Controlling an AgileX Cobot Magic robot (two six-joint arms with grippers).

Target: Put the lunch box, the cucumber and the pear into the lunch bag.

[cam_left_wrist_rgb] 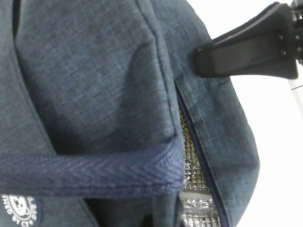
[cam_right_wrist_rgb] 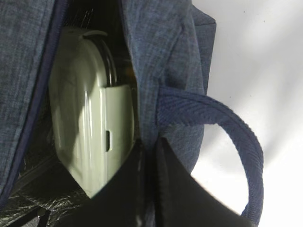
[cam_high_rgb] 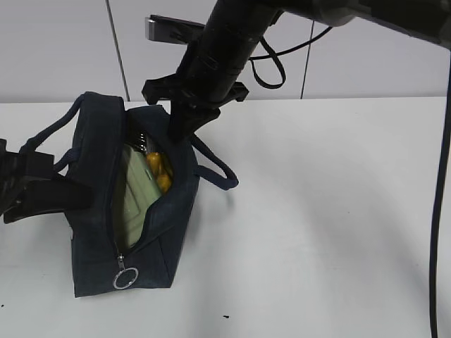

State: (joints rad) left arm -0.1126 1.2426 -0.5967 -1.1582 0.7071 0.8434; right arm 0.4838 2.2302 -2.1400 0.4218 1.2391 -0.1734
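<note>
Only text: a round white-on-navy badge (cam_left_wrist_rgb: 19,211) on the lunch bag (cam_left_wrist_rgb: 94,80), lower left of the left wrist view. Curved white lettering runs round its rim, cut off by the frame edge and too blurred to read. Small white figure in the middle. No readable text in the other views.

A white table (cam_high_rgb: 331,211) carries the scene. Only the lunch bag (cam_high_rgb: 95,176) rests directly on it (dark navy, left of centre).
</note>
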